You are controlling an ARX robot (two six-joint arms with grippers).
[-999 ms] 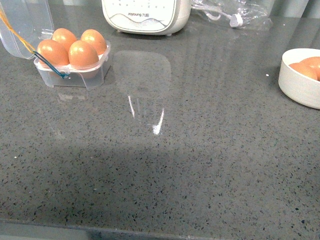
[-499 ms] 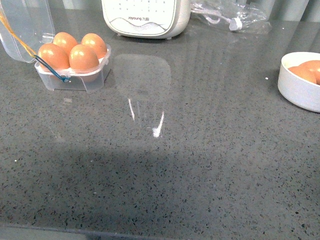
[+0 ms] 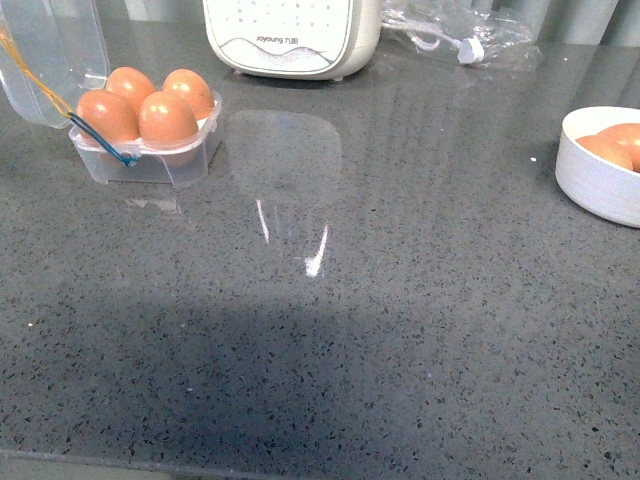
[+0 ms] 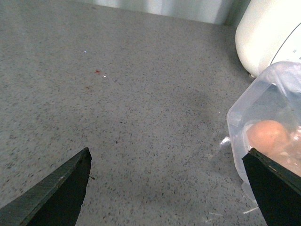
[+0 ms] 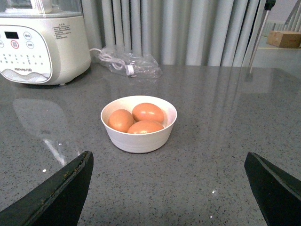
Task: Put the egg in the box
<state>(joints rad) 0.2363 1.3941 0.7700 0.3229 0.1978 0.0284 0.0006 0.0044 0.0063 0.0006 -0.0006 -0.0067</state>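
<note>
Egg (image 3: 167, 115): lay in a front cup of the box (image 3: 150, 162), one of four alike, with every cup filled. Clear lid (image 3: 50, 55): stood open at the box's far left side. White appliance (image 3: 290, 35): stood near the box, behind and to its right. White bowl (image 3: 598, 180) with three eggs: sat well apart from the box, on its right. Left gripper (image 4: 167, 151): hung close beside the box, fingers wide, nothing between. Right gripper (image 5: 168, 154): faced the bowl, well away from the box, fingers wide too, empty.
</note>
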